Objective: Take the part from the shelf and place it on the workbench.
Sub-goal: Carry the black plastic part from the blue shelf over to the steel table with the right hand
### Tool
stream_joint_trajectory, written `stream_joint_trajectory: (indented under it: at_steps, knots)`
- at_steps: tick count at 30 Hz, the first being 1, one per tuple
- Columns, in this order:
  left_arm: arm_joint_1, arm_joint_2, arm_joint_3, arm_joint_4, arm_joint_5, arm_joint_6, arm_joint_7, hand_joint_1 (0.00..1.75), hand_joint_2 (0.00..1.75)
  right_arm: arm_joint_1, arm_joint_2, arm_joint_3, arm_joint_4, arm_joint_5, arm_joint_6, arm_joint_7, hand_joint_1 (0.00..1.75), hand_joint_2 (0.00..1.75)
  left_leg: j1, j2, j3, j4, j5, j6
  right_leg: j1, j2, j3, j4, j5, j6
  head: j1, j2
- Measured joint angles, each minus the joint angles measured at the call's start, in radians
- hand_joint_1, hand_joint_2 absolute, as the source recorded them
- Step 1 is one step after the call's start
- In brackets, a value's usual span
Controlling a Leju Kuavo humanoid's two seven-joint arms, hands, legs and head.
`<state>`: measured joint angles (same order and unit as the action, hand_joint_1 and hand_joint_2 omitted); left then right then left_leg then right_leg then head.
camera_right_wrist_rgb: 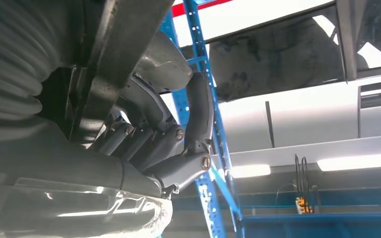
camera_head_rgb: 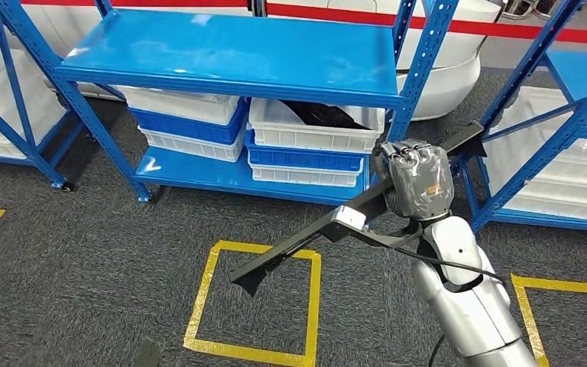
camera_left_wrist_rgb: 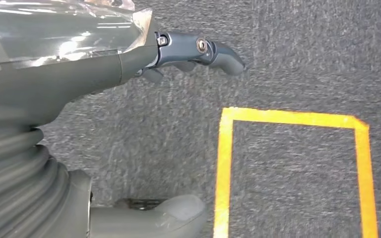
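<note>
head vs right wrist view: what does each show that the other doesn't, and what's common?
Head view alone: the full length of the long black part, white and blue bins on the lower shelf, yellow tape squares on the carpet. Right wrist view alone: the fingers wrapped around the part from beneath, and a white car body behind. Both: the right hand gripping the part, and blue shelf posts.

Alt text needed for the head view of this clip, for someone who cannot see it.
The robot's right hand grips a long black part towards its upper right end, holding it aslant above grey carpet and a yellow tape square. Behind stands a blue shelf whose lower level carries stacked white and blue bins, one holding dark parts.
</note>
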<state>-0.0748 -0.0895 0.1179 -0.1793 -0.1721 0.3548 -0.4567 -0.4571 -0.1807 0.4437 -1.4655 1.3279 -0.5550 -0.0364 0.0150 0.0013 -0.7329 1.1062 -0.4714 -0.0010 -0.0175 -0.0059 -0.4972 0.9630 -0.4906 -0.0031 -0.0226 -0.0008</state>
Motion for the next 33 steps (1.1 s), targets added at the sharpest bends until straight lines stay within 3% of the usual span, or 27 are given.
stream_joint_trajectory:
  at_steps: [1,2,3,4,6,8,9,11,13,15,17,18,19,21,23,24,26,27,28,29,31,32,33]
  knots:
    - [0.0,0.0,0.0,0.0,0.0,0.0,0.0,0.0,1.75,0.002,0.0,-0.002,-0.001,0.0,0.0,0.001,1.75,1.75,0.002,-0.001,-0.012,0.066,-0.047,-0.004,0.0,-0.001,-0.012,0.002,0.01,-0.005,-0.002,0.0]
    - [0.0,0.001,0.0,0.0,0.0,-0.001,-0.001,0.0,1.75,0.005,-0.001,-0.005,-0.002,0.0,0.0,0.003,1.75,1.75,0.005,-0.001,-0.019,0.128,-0.073,-0.009,0.001,-0.002,-0.025,0.005,0.019,-0.006,-0.003,0.0]
    - [0.0,0.001,0.0,0.0,0.0,-0.002,-0.002,0.0,1.75,0.008,-0.001,-0.008,-0.003,0.0,0.0,0.004,1.75,1.75,0.008,-0.001,-0.017,0.17,-0.072,-0.014,0.0,-0.002,-0.04,0.009,0.028,-0.003,-0.002,0.0]
    - [0.0,0.002,0.0,0.0,0.0,-0.002,-0.002,0.0,1.75,0.011,-0.001,-0.012,-0.004,0.0,0.0,0.006,1.75,1.75,0.013,-0.001,-0.001,0.184,-0.052,-0.019,-0.002,-0.002,-0.055,0.017,0.035,0.002,-0.003,0.0]
    - [0.0,0.002,0.0,0.0,0.0,-0.004,-0.003,0.0,1.75,0.015,-0.003,-0.018,-0.006,0.0,0.0,0.007,1.75,1.75,0.024,-0.001,0.073,0.114,-0.009,-0.03,-0.008,-0.002,-0.085,0.04,0.042,0.011,-0.003,0.0]
    - [-0.001,0.001,0.0,0.0,0.0,-0.006,-0.003,0.0,1.75,0.016,-0.004,-0.023,-0.012,0.0,0.0,0.009,1.75,1.75,0.024,-0.006,0.15,0.005,-0.019,-0.035,-0.007,-0.002,-0.113,0.066,0.048,0.021,-0.004,0.0]
    - [-0.001,0.001,0.0,0.0,0.0,-0.007,-0.004,0.0,1.75,0.016,-0.005,-0.025,-0.016,0.0,-0.001,0.009,1.75,1.75,0.021,-0.009,0.168,-0.029,-0.033,-0.034,-0.004,-0.002,-0.123,0.074,0.053,0.028,-0.005,0.0]
    - [-0.001,0.001,0.0,0.0,0.0,-0.008,-0.004,0.0,1.75,0.018,-0.007,-0.027,-0.02,0.0,-0.001,0.01,1.75,1.75,0.014,-0.011,0.163,-0.047,-0.035,-0.017,0.001,0.0,-0.139,0.078,0.067,0.05,-0.005,0.0]
    - [-0.001,0.0,0.0,0.0,0.0,-0.008,-0.004,0.0,1.75,0.023,-0.009,-0.03,-0.021,0.0,-0.002,0.01,1.75,1.75,0.01,-0.007,0.144,-0.054,-0.015,0.013,-0.003,0.002,-0.161,0.095,0.049,0.06,-0.004,0.0]
    - [-0.002,0.0,0.001,0.0,0.0,-0.008,-0.004,0.0,1.75,0.026,-0.012,-0.032,-0.021,0.0,-0.002,0.01,1.75,1.75,0.007,-0.004,0.118,-0.058,0.011,0.039,-0.006,0.002,-0.191,0.173,-0.028,0.051,0.001,0.0]
    - [-0.002,0.001,0.001,0.0,0.0,-0.008,-0.004,0.0,1.75,0.027,-0.014,-0.033,-0.021,0.0,-0.002,0.01,1.75,1.75,0.004,-0.001,0.088,-0.058,0.036,0.047,-0.005,0.003,-0.213,0.294,-0.101,0.05,0.006,0.0]
    - [-0.002,0.0,0.001,0.0,0.0,-0.008,-0.004,0.0,1.75,0.028,-0.014,-0.034,-0.021,0.0,-0.002,0.01,1.75,1.75,0.002,0.0,0.073,-0.058,0.048,0.048,-0.004,0.003,-0.211,0.337,-0.11,0.056,0.005,0.0]
    - [-0.002,0.0,0.001,0.0,0.0,-0.008,-0.004,0.0,1.75,0.028,-0.014,-0.034,-0.021,0.0,-0.002,0.01,1.75,1.75,0.001,0.001,0.057,-0.058,0.062,0.047,-0.003,0.003,-0.195,0.353,-0.101,0.064,0.005,0.0]
    - [-0.002,0.0,0.001,0.0,0.0,-0.01,-0.004,0.0,1.75,0.029,-0.015,-0.034,-0.022,0.001,-0.002,0.01,1.75,1.75,-0.001,0.002,0.027,-0.058,0.089,0.043,-0.002,0.003,-0.117,0.287,-0.058,0.076,0.005,0.0]
    - [-0.002,-0.001,0.001,0.0,0.0,-0.012,-0.004,0.0,1.75,0.029,-0.015,-0.038,-0.028,0.003,-0.002,0.011,1.75,1.75,-0.002,0.001,0.004,-0.059,0.117,0.034,0.008,0.003,-0.007,0.138,-0.065,0.063,0.003,0.0]
    - [-0.002,-0.002,0.001,0.0,0.0,-0.012,-0.004,0.0,1.75,0.03,-0.015,-0.04,-0.031,0.004,-0.002,0.011,1.75,1.75,-0.002,0.001,0.001,-0.063,0.131,0.028,0.013,0.004,0.028,0.078,-0.077,0.052,0.003,0.0]
    - [-0.001,-0.004,0.001,0.0,0.0,-0.014,-0.003,0.0,1.75,0.032,-0.016,-0.045,-0.036,0.006,-0.002,0.011,1.75,1.75,-0.001,-0.001,0.004,-0.082,0.161,0.015,0.022,0.006,0.038,0.033,-0.079,0.034,0.005,0.0]
    - [0.0,-0.004,0.001,0.0,0.0,-0.013,-0.003,0.0,1.75,0.033,-0.015,-0.046,-0.036,0.007,-0.002,0.011,1.75,1.75,0.001,-0.003,0.003,-0.09,0.167,0.009,0.015,0.005,0.03,0.03,-0.064,0.026,0.007,0.0]
    - [0.001,-0.005,0.001,0.0,0.0,-0.013,-0.003,0.0,1.75,0.033,-0.015,-0.048,-0.036,0.008,-0.002,0.01,1.75,1.75,0.002,-0.004,-0.002,-0.087,0.151,0.003,0.01,0.004,0.02,0.027,-0.049,0.017,0.008,0.0]
    - [0.002,-0.004,0.001,0.0,0.0,-0.012,-0.003,0.0,1.75,0.034,-0.014,-0.049,-0.036,0.01,-0.002,0.01,1.75,1.75,0.004,-0.005,-0.009,-0.066,0.11,-0.002,0.004,0.003,0.009,0.024,-0.031,0.006,0.006,0.0]
    - [0.003,-0.004,0.001,0.0,0.0,-0.01,-0.003,0.0,1.75,0.034,-0.011,-0.051,-0.036,0.016,-0.002,0.011,1.75,1.75,0.006,-0.005,-0.029,0.038,-0.015,-0.009,0.0,0.001,-0.019,0.023,0.004,-0.008,0.002,0.0]
    - [0.003,-0.004,0.001,0.0,0.0,-0.01,-0.003,0.0,1.75,0.034,-0.01,-0.053,-0.036,0.018,-0.001,0.011,1.75,1.75,0.007,-0.005,-0.037,0.102,-0.06,-0.014,0.001,0.0,-0.033,0.024,0.019,-0.011,0.001,0.0]
    - [0.003,-0.004,0.001,0.0,0.0,-0.01,-0.003,0.0,1.75,0.036,-0.009,-0.055,-0.036,0.021,-0.001,0.011,1.75,1.75,0.008,-0.005,-0.038,0.163,-0.076,-0.018,0.001,0.0,-0.052,0.026,0.034,-0.009,0.001,0.0]
